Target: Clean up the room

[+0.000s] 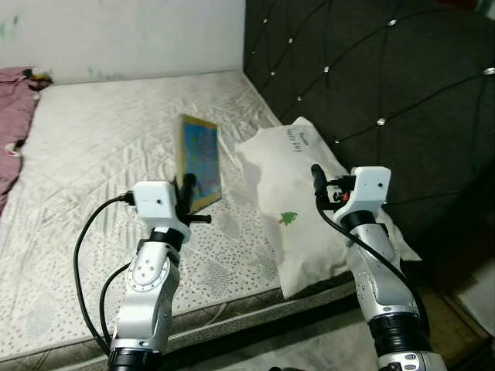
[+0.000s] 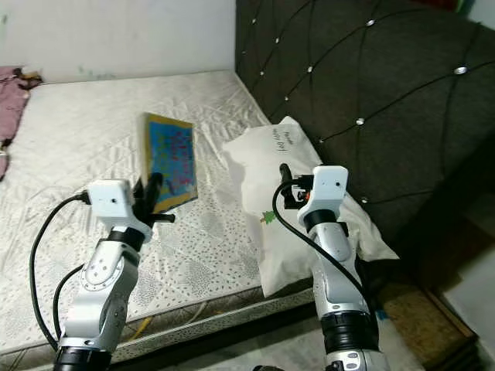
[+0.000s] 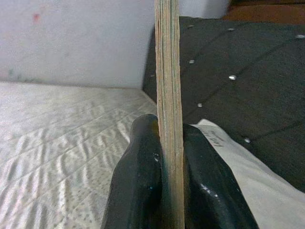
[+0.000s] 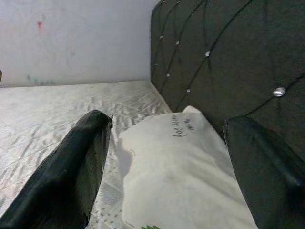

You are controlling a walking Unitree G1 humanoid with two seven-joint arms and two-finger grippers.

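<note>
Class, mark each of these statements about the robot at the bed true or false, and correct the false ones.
1. The left gripper is shut on the book. True.
2. The book lies flat on the mattress. False: it is held upright, on edge, above the mattress.
3. The right gripper is open, with the white pillow ahead of it. True.
4. The pillow rests at the far end of the bed, away from the dark headboard. False: it lies right beside the headboard.
5. A purple cloth lies at the mattress's left edge. True.
</note>
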